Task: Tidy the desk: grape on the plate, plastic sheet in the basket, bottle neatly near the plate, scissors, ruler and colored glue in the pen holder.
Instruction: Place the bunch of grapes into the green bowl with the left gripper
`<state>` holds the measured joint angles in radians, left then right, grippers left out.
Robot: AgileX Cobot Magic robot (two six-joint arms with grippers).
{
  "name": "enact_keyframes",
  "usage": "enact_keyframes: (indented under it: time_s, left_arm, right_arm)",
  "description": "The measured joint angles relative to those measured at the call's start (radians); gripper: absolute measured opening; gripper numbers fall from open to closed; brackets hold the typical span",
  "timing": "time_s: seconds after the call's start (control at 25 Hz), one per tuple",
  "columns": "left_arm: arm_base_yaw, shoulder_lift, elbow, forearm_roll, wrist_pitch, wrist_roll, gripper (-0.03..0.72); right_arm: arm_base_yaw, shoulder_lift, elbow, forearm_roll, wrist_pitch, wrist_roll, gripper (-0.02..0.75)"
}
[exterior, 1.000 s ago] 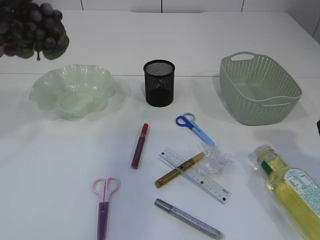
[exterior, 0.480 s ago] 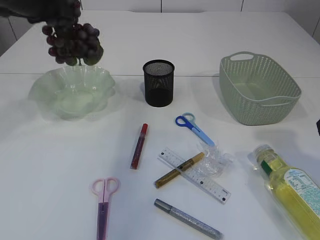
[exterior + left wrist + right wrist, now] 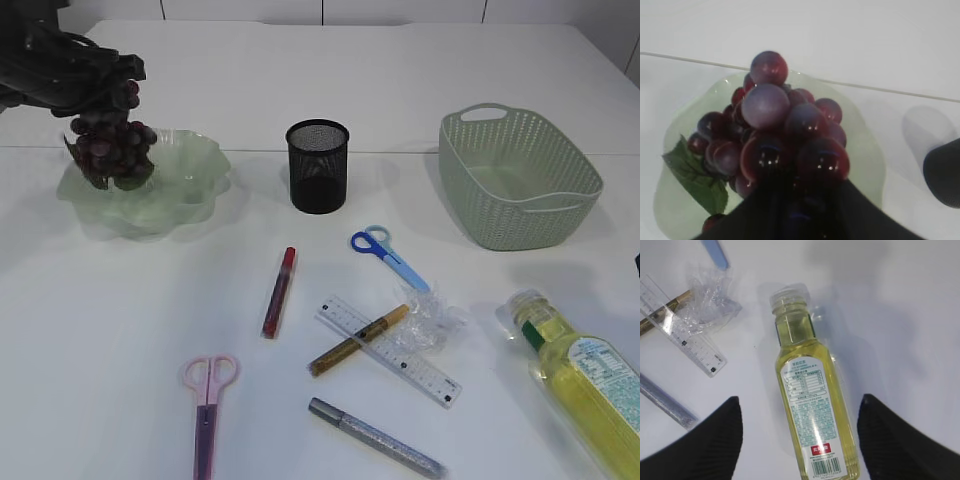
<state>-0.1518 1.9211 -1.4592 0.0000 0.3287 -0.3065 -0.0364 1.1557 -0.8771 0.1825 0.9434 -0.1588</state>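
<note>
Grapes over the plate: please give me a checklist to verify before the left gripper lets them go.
1. The left gripper holds the grapes: ok, the bunch hangs from it.
2. Grapes above the plate: ok, the left wrist view shows the green plate under the bunch.
3. Bunch centred on the plate: not ok, in the exterior view it hangs toward the plate's left side.
4. Grapes resting on the plate: cannot tell, the bottom of the bunch is hidden.
5. Nothing else on the plate: ok where visible.
6. Right gripper out of the way: ok, it is open above the lying bottle.
</note>
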Motion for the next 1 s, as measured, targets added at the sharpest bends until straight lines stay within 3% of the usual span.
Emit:
enact_keyframes:
  time_s: [0.16, 0.32, 0.44, 0.56, 0.72, 1.0]
  left_arm:
    - [0.004, 0.025, -0.002, 0.013, -0.009, 0.000, 0.207]
    - [0.004, 0.036, -0.002, 0.017, -0.009, 0.000, 0.438]
    - [0.004, 0.036, -0.005, 0.017, -0.001, 0.000, 0.559]
    - [0.004, 0.036, -0.005, 0.017, 0.062, 0.002, 0.568]
    - [0.004, 0.010, -0.005, 0.036, 0.197, 0.007, 0.516]
    - [0.004, -0.079, -0.005, 0.041, 0.474, 0.157, 0.440]
  right_arm:
    - [0.000, 0.000, 0.000, 0.000, 0.007, 0.000, 0.557]
    - [0.000, 0.000, 0.000, 0.000, 0.011, 0.000, 0.557]
    - [0.000, 0.000, 0.000, 0.000, 0.014, 0.000, 0.557]
    - [0.000, 0.000, 0.000, -0.002, 0.018, 0.000, 0.557]
    - [0.000, 0.002, 0.000, 0.005, 0.022, 0.000, 0.557]
    - [0.000, 0.051, -0.002, 0.170, 0.034, -0.084, 0.544]
